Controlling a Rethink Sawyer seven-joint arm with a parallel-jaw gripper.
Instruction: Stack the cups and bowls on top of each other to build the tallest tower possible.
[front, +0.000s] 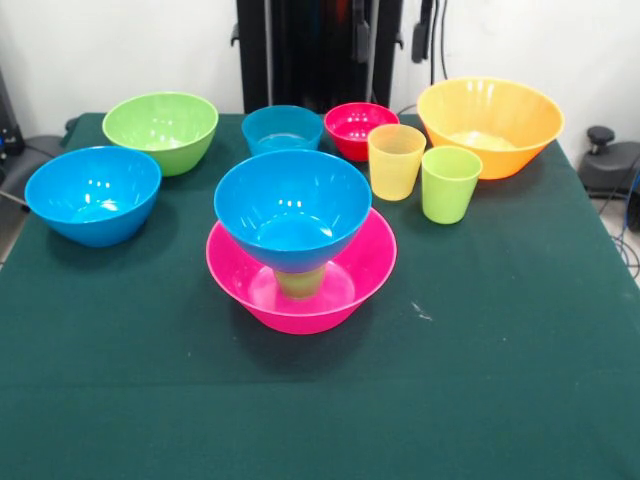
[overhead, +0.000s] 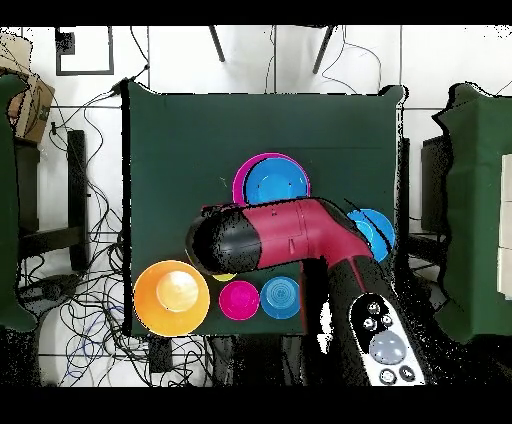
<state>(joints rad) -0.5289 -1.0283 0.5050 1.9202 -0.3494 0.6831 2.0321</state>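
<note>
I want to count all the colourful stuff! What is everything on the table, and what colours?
Tower: one, mid-table; pink bowl at the bottom, a green cup standing in it, a blue bowl on top.
Loose bowls: five. Blue bowl at the front view's left; green bowl behind it; small blue bowl and small red bowl at the back; big orange bowl at the right.
Loose cups: two, side by side in front of the orange bowl; yellow-orange cup and lime cup.
Table: one, dark green cloth.
Robot arm: one, red and black, seen from overhead above the table; its gripper is hidden.
</note>
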